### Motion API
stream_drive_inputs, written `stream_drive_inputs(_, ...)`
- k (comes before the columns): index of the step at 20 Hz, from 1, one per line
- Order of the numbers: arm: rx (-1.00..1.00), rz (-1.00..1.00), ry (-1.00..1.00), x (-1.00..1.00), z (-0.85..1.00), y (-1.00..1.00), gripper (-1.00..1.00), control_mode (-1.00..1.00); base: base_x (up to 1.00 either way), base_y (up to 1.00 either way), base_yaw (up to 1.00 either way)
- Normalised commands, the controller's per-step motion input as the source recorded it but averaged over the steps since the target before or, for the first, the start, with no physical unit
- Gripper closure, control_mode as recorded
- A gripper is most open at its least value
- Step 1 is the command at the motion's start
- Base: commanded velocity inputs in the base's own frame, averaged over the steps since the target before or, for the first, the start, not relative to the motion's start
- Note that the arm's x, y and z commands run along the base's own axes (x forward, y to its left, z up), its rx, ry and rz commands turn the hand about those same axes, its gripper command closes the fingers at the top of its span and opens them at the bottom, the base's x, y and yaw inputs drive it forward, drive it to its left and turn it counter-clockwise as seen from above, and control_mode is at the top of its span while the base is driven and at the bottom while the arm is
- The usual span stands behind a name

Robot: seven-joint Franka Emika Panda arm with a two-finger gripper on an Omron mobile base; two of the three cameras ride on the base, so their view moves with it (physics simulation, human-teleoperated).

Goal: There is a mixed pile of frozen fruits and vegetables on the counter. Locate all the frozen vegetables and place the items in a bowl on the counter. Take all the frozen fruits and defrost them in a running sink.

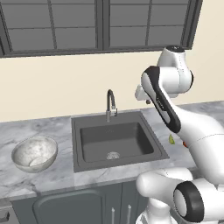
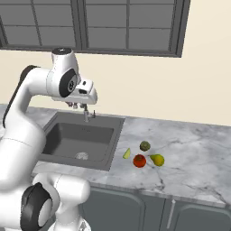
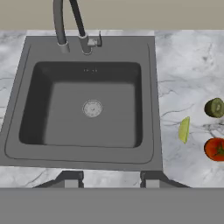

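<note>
My gripper (image 3: 111, 181) hangs high above the dark grey sink (image 3: 87, 105), open, with nothing between its fingertips (image 3: 72, 179). In the right base view the gripper (image 2: 77, 106) sits near the curved faucet (image 2: 88, 113). The mixed pile lies on the counter (image 2: 189, 149) right of the sink: a red tomato-like item (image 2: 139, 160), a pale yellow-green wedge (image 2: 127, 153), a dark green ball (image 2: 145, 145) and a yellow-green pear (image 2: 157, 159). In the hand view the wedge (image 3: 184, 129), ball (image 3: 214, 107) and red item (image 3: 215, 148) lie at the right edge. The marbled bowl (image 1: 34, 153) stands left of the sink.
The faucet (image 1: 110, 103) rises behind the basin, whose round drain (image 3: 92, 108) is at its centre. A beige wall and dark window frames back the counter. Dark grey cabinets (image 2: 135, 207) sit under the worktop. My own arm covers part of the pile in the left base view.
</note>
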Motion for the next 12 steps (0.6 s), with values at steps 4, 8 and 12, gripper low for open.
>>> stream_drive_inputs(4,0.0,-0.02,0.0,-0.16,0.0,-0.18,-1.0,-1.0,0.0,0.0,0.0)
stream_drive_inputs(8,0.01,-0.08,0.01,-0.22,-0.09,-0.38,-1.0,-1.0,0.0,0.0,0.0)
stream_drive_inputs(12,0.0,-0.09,0.07,0.0,-0.3,-0.53,-1.0,-1.0,0.0,0.0,0.0)
